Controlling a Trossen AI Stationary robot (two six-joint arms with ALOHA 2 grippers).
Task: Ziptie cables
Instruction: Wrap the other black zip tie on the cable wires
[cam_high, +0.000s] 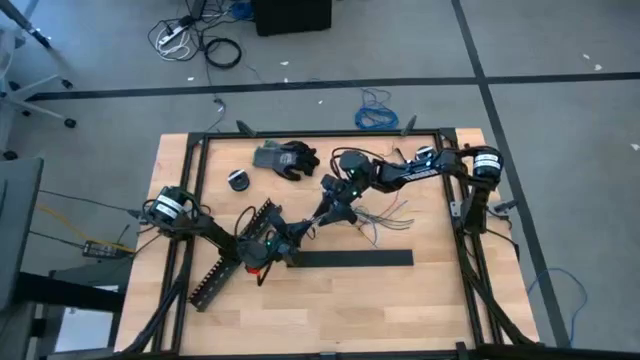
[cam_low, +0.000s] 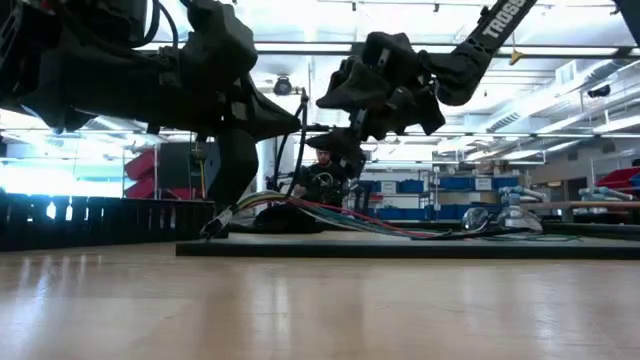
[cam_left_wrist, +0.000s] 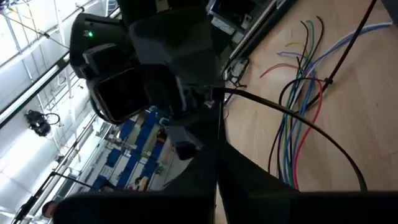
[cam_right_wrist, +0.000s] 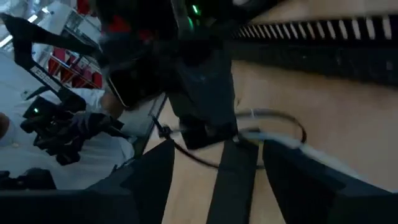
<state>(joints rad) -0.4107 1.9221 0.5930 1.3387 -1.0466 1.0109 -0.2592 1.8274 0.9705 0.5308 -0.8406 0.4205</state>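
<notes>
You look to be in the middle of cinching a ziptie (cam_left_wrist: 292, 118) around the cables (cam_high: 375, 215), so pull slowly along the strip's own line and keep the loop square across the bundle, or it may slide toward the fanned ends. The left end effector (cam_high: 292, 237) sits near the middle of the surface (cam_high: 420, 300), just above the flat black bar (cam_high: 352, 258), clenched on the end of the ziptie as far as the low view suggests. The right end effector (cam_high: 335, 205) hovers just beyond it, close enough that the two nearly meet; I cannot tell whether its fingers grip the strip. In the left wrist view the ziptie already curves as a thin black loop over the coloured wires. The cables run from between the two end effectors toward the right, their loose ends spreading on the wood.
</notes>
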